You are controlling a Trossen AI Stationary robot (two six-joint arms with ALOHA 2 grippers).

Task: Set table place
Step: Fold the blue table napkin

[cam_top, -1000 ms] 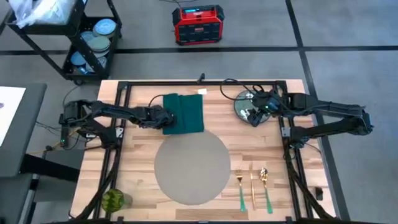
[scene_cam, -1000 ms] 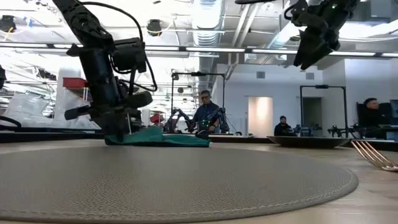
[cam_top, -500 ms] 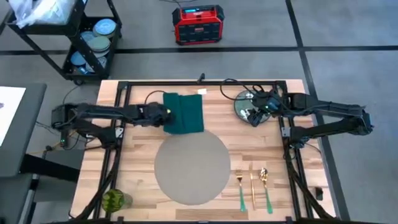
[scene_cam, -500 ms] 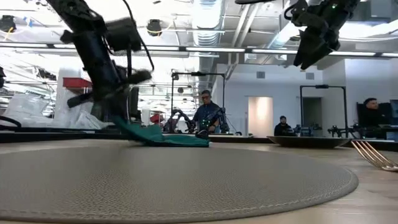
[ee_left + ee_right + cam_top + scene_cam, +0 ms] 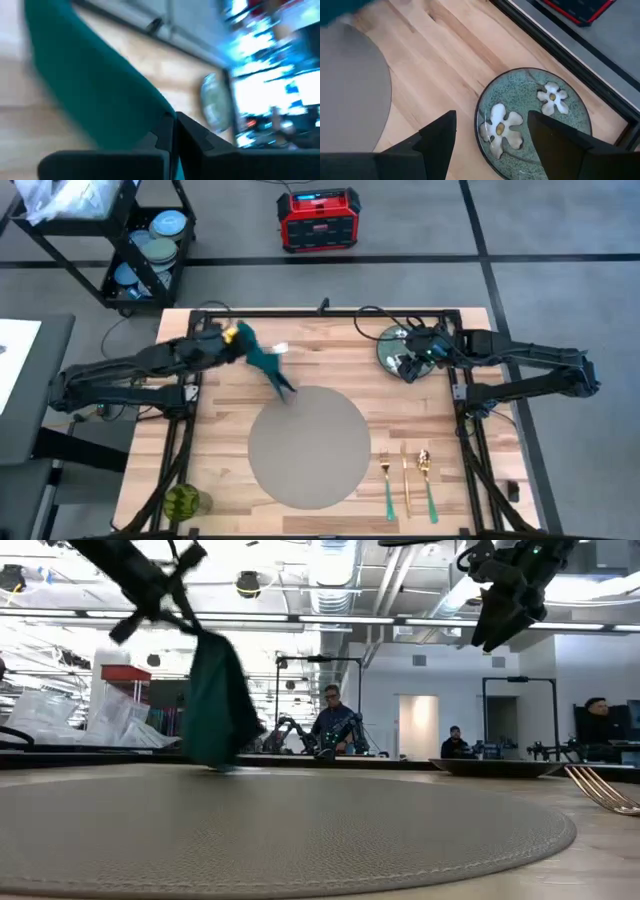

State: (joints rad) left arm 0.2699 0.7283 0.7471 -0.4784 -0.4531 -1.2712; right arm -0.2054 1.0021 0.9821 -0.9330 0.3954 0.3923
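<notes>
While the left gripper pinches one edge of the green napkin, the cloth hangs free over the table, its tip at the placemat rim. Such a slight hold could slip, or the napkin land bunched. Right gripper hovers over the floral plate, fingers spread wide.

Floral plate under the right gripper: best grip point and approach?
Pinch the rim of the floral plate, likely coming from above at its inboard edge. It lies flat on the table, so only the raised rim offers purchase. The right gripper hovers open over it.
</notes>
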